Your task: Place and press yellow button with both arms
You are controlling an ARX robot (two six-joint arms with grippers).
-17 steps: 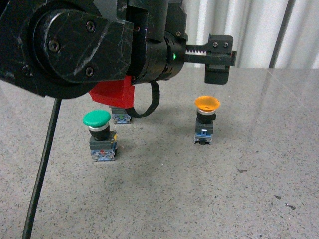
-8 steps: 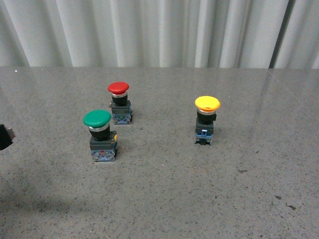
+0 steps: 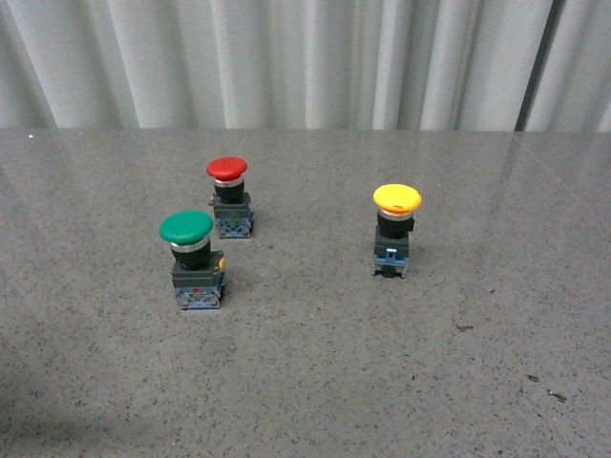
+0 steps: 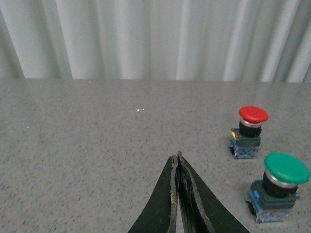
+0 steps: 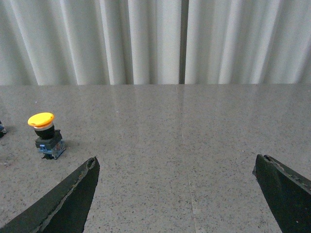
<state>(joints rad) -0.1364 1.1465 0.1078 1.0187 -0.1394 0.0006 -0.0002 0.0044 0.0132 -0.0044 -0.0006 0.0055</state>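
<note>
The yellow button [image 3: 396,229] stands upright on the grey table, right of centre in the front view, with a yellow mushroom cap and a blue-and-grey base. It also shows in the right wrist view [image 5: 44,136], far off to one side of the gripper. No arm shows in the front view. My left gripper [image 4: 177,158] is shut and empty, low over bare table, with the green and red buttons off to its side. My right gripper [image 5: 177,162] is wide open and empty over bare table.
A green-capped button [image 3: 194,260] stands at the left front and a red-capped button [image 3: 229,195] behind it; both show in the left wrist view, the green one [image 4: 280,190] and the red one [image 4: 249,131]. A white pleated curtain [image 3: 305,57] closes the table's far edge.
A second ago a black arm filled the upper left of the front view, hiding the red button. It has drawn back out of the left edge and no arm shows now.
</note>
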